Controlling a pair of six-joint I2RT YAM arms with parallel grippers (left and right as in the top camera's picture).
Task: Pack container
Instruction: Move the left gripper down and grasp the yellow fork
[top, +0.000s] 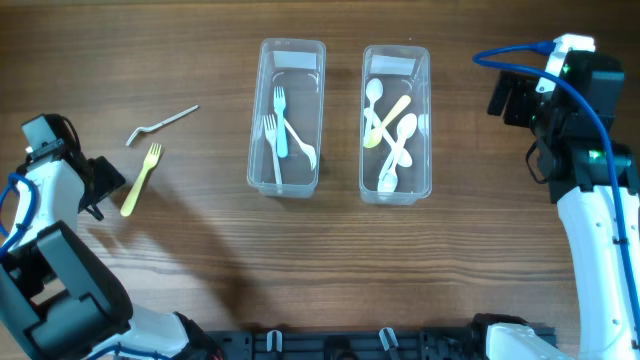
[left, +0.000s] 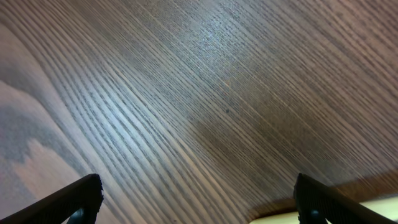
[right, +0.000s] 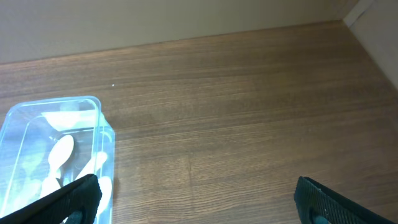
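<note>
Your left claw (left: 196, 186) gapes apart over the table (left: 186, 93), the yellow fork (top: 141, 180) just beside it near the left edge. Your right claw (right: 196, 186), apart too, hangs near the far right corner.

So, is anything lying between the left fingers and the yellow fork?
Nothing visible. Only bare table separates the left fingers from the yellow fork; the white plastic utensil lies farther away.

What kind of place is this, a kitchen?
Probably a robot test bench, not a kitchen. A left arm and a right arm stand at a wooden table, with a fork tub and a spoon tub on it.
</note>
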